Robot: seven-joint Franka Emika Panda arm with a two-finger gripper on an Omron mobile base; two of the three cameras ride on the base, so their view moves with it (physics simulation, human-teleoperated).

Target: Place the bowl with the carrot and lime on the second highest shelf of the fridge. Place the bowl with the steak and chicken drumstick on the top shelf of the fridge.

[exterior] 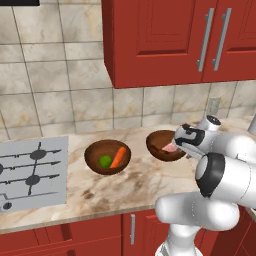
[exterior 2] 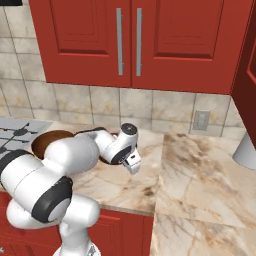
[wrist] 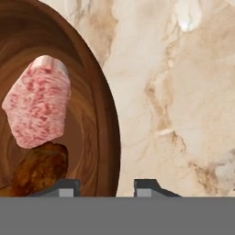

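The bowl with the carrot and lime (exterior: 95, 155) sits on the counter, with the orange carrot (exterior: 118, 156) and the green lime (exterior: 105, 161) inside it. To its right stands the second wooden bowl (exterior: 159, 150), holding the steak (wrist: 39, 108) and the chicken drumstick (wrist: 39, 170). My gripper (wrist: 107, 186) reaches down at this bowl's right side. Its two fingertips straddle the bowl's rim (wrist: 104, 128), one inside and one outside, with a small gap on each side. In the right base view the hand (exterior 2: 131, 162) hangs over the counter and covers that bowl. The fridge and its shelves are out of view.
A stovetop (exterior: 30, 172) lies at the counter's left end. Red upper cabinets (exterior: 175, 40) hang over the bowls. A wall outlet (exterior 2: 202, 120) sits on the tiled backsplash. A pale object (exterior 2: 245, 150) stands at the far right of the marble counter (exterior 2: 200, 170).
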